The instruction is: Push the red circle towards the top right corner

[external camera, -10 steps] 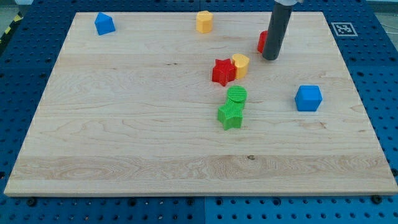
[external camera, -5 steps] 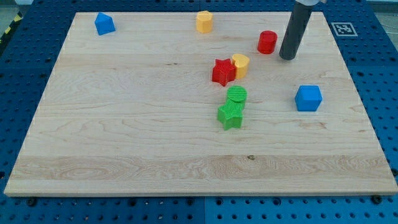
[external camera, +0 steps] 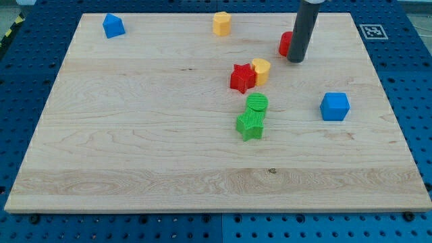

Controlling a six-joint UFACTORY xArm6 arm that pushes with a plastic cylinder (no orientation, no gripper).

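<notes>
The red circle (external camera: 286, 44) stands on the wooden board (external camera: 135, 135) near the view's top right, partly hidden behind my rod. My tip (external camera: 295, 61) rests on the board just below and to the right of the red circle, touching or nearly touching it. Only the circle's left part shows.
A red star (external camera: 241, 78) and a yellow block (external camera: 260, 70) sit together at centre. A green circle (external camera: 256, 103) and a green star (external camera: 250, 125) lie below them. A blue cube (external camera: 335, 106) is at right, a yellow block (external camera: 222, 23) at top, a blue block (external camera: 113, 25) at top left.
My tip swung right, clear of the red circle, then came back left and now covers the circle's right side again. The blocks have not visibly moved.
</notes>
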